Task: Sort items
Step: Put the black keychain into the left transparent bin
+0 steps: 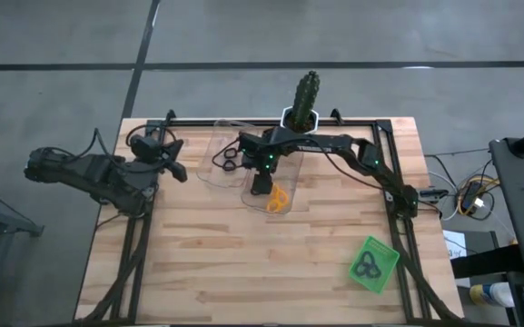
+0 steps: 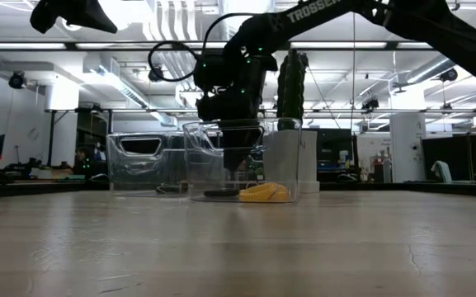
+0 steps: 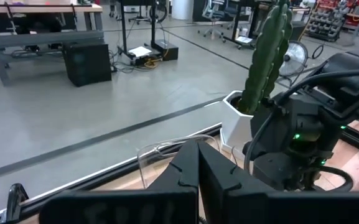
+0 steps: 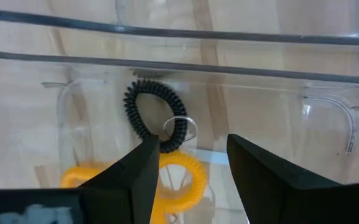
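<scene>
Right claw (image 4: 188, 165) partly open and empty above black loop (image 4: 154, 118) and orange loops (image 4: 179, 177) in clear tray (image 1: 284, 195)

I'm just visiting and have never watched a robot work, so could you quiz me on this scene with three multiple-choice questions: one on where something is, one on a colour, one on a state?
1. Where is the green tray?
A. Beside the cactus
B. Near the table's front right corner
C. Under the left arm

2. What colour is the loop lying just beyond the right gripper in the clear tray?
A. Black
B. Purple
C. Green

3. How do the right gripper's fingers stand?
A. Apart, holding nothing
B. Clamped on an orange loop
C. Shut tight, empty

Answers:
1 B: the high view shows it low on the right, far from the cactus.
2 A: the right wrist view shows a black coiled loop above the orange loops.
3 A: that view shows a clear gap between both fingers, nothing in it.
</scene>
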